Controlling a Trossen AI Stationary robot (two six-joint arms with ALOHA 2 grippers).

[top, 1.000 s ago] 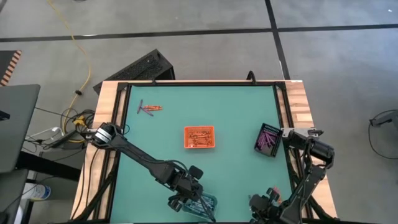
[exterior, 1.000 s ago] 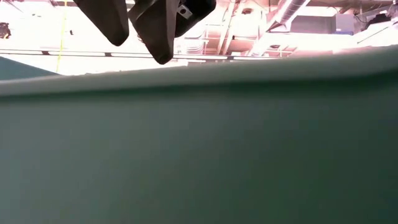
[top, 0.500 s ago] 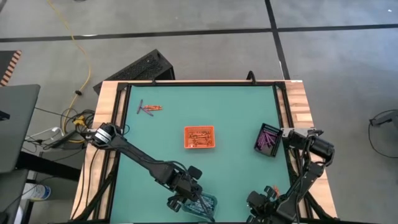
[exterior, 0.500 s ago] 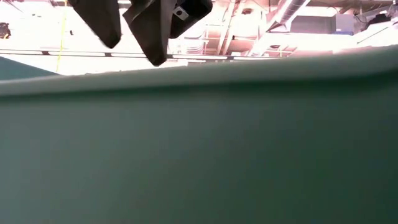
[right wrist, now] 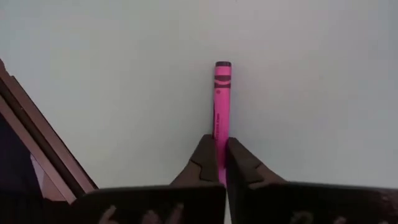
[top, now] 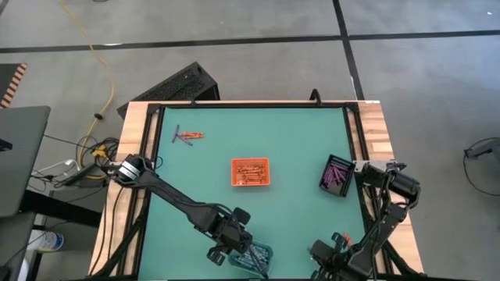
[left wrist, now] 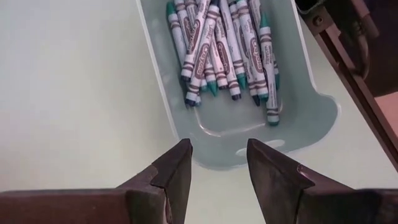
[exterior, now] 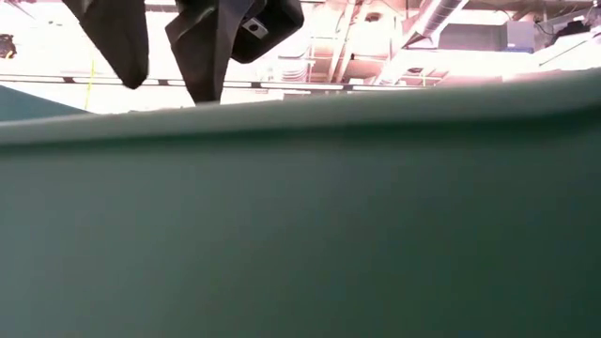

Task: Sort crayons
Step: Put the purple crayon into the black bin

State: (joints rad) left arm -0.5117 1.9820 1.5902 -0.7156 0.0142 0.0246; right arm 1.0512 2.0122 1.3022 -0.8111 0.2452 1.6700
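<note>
A clear tray holding several blue and teal crayons lies at the table's near edge, and my left gripper hangs open just above its near end, touching nothing. In the low view the left gripper shows as two spread fingers. Near the front right, my right gripper is shut on a pink crayon that lies on the green mat. My right gripper pinches the pink crayon between its two fingers by its long sides, around its middle. The fingers come steeply from above. The crayon lies flat on the mat, and one end points away from the gripper.
An orange tray of orange crayons sits mid-table. A black tray of purple crayons stands at the right edge. A few loose crayons lie at the far left. A dark frame rail runs close beside my right gripper.
My right gripper has come down a little at the table's near edge and has shut on the pink crayon, which stays on the mat.
</note>
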